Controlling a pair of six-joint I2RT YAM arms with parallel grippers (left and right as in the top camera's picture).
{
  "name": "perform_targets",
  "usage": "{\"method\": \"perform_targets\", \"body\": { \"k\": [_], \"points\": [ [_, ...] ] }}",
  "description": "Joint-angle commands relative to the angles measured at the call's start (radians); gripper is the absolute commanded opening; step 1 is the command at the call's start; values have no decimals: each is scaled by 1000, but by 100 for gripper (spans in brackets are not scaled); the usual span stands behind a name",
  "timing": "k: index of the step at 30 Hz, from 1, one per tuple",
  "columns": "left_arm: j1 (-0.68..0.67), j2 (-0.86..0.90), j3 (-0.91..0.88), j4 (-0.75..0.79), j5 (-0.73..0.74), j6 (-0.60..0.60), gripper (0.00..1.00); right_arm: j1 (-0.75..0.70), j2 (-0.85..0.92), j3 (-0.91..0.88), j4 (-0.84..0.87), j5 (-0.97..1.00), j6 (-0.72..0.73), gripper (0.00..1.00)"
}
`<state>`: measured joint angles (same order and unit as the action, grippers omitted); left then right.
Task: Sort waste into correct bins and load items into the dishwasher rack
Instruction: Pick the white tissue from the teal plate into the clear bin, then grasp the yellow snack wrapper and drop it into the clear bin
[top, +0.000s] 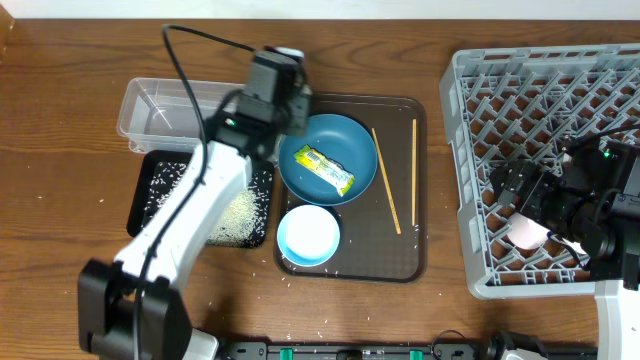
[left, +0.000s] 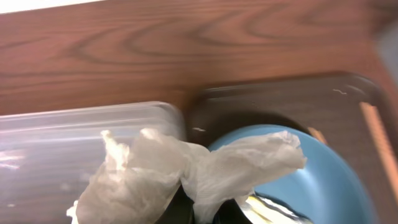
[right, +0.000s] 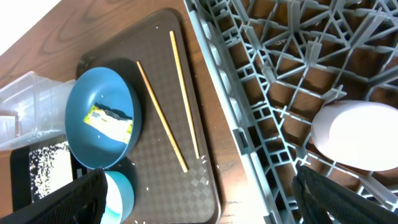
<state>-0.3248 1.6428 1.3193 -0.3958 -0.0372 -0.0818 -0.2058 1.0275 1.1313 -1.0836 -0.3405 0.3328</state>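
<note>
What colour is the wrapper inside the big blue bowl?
Yellow-green with printing. The overhead view shows the wrapper best, lying in the bowl.

a crumpled white tissue (left: 186, 171) fills the lower middle, pinched at its waist by the left gripper (left: 202, 208), whose dark fingers (left: 227, 211) barely show at the bottom edge. its left half hangs over the clear tub (left: 56, 134), its right half over the blue bowl (left: 329, 180). the bowl sits on a brown tray (left: 273, 102) on the wooden table (left: 155, 50). a bit of wrapper (left: 273, 210) shows in the bowl. a blurred chopstick (left: 379, 140) lies on the tray at right.
</note>
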Motion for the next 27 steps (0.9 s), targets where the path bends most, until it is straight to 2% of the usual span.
{"method": "perform_targets", "body": {
  "k": [1, 2, 3, 7, 13, 18, 19, 23, 27],
  "points": [
    [84, 40, -6, 42, -20, 10, 10, 17, 0, 11, -6, 0, 3, 94],
    [102, 53, -6, 55, -19, 10, 32, 17, 0, 11, -6, 0, 3, 94],
    [123, 70, -6, 66, -18, 10, 48, 17, 0, 11, -7, 0, 3, 94],
    [152, 79, -5, 50, 66, 10, 72, 17, 0, 11, -14, 0, 3, 94],
    [89, -28, -4, -94, 274, -9, 74, 17, 0, 11, -18, 0, 3, 94],
    [-61, -22, -17, -220, 247, -19, 73, 17, 0, 11, -18, 0, 3, 94],
    [-104, -6, -35, -225, 200, -112, 73, 17, 0, 11, -20, 0, 3, 94],
    [-169, 55, -59, -220, 68, -321, 73, 17, 0, 11, -32, 0, 3, 94],
    [-187, 136, -59, -209, 58, -532, 73, 17, 0, 10, -37, 0, 3, 94]
  ]
}}
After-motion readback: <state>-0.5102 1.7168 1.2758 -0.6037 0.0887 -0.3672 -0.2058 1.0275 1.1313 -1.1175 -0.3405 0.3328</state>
